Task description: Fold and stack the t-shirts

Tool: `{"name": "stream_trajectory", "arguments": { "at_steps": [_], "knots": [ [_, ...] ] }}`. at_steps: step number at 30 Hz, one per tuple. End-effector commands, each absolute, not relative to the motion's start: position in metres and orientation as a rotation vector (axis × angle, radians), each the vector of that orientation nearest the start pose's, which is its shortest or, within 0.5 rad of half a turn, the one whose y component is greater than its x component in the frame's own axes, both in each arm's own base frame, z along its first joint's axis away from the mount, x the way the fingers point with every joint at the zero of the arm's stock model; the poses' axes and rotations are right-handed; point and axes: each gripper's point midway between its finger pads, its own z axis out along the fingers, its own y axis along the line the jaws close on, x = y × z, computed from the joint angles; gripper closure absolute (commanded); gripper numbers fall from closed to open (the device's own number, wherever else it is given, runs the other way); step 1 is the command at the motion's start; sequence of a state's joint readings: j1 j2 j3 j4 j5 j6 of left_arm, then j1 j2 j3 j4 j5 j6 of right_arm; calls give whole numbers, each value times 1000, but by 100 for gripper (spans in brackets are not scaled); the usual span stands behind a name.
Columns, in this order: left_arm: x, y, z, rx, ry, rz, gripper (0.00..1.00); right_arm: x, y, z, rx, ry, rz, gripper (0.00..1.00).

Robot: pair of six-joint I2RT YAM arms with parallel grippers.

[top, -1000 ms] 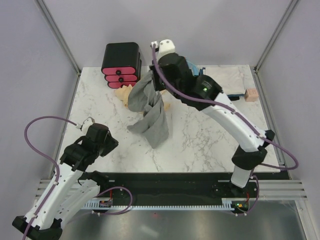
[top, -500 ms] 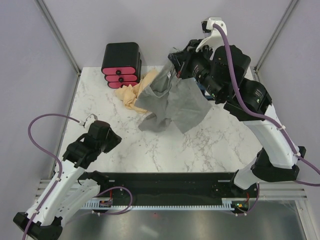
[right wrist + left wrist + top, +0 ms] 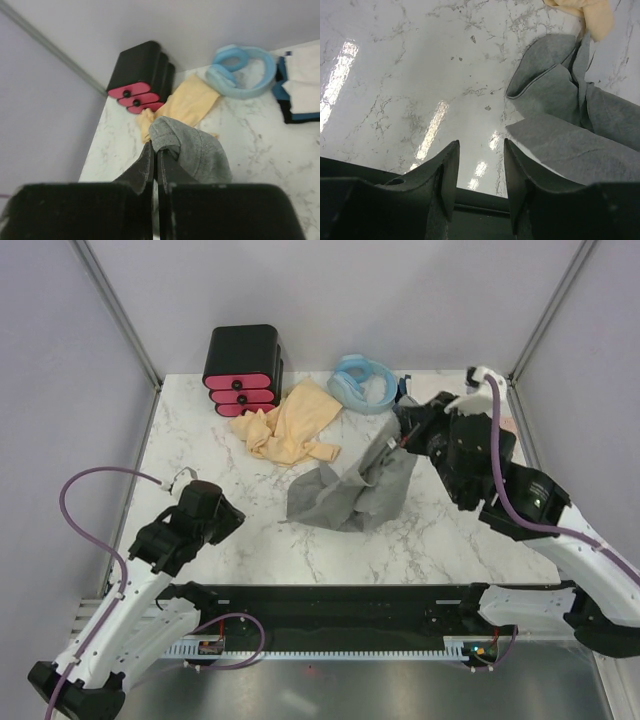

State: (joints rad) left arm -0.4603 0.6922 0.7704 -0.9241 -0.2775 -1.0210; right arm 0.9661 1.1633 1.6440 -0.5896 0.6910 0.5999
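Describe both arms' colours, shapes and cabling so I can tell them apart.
They match: the left arm and right arm have smooth white link shells, bulky black joint housings and black wrists. A purple cable loops off the left arm; a second purple cable runs along the right. The fingers are matte black, flat-sided, tapering. No readable markings.

The grey t-shirt (image 3: 345,498) is matt cloth, the table (image 3: 440,535) glossy marble-patterned.

Two robot arms, the left arm (image 3: 125,610) and the right arm (image 3: 590,560), have glossy white shells and bulky black joints. A thin purple cable (image 3: 64,508) loops along each. The left claw (image 3: 480,147) and the right claw (image 3: 155,150) have matte black, tapered fingers.
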Motion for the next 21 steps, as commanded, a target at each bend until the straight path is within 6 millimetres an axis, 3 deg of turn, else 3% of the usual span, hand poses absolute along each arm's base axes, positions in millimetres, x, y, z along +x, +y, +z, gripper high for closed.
{"name": "stream_trajectory", "arguments": {
  "at_steps": [1,4,7,10,17,21],
  "knots": [
    [198,-87,155,-820,2264,-409,52,253,134,453,604,1517,525,100],
    [202,-91,156,-801,2280,-411,53,245,103,416,732,1523,436,100],
    [207,-94,156,-778,2301,-396,53,240,86,378,764,1557,323,100],
    [211,-98,156,-753,2324,-385,53,240,85,343,794,1589,260,100],
    [220,-105,158,-708,2359,-377,53,235,80,237,879,1761,34,100],
    [220,-105,156,-699,2365,-365,53,232,72,203,946,1855,-39,100]
  ]
}}
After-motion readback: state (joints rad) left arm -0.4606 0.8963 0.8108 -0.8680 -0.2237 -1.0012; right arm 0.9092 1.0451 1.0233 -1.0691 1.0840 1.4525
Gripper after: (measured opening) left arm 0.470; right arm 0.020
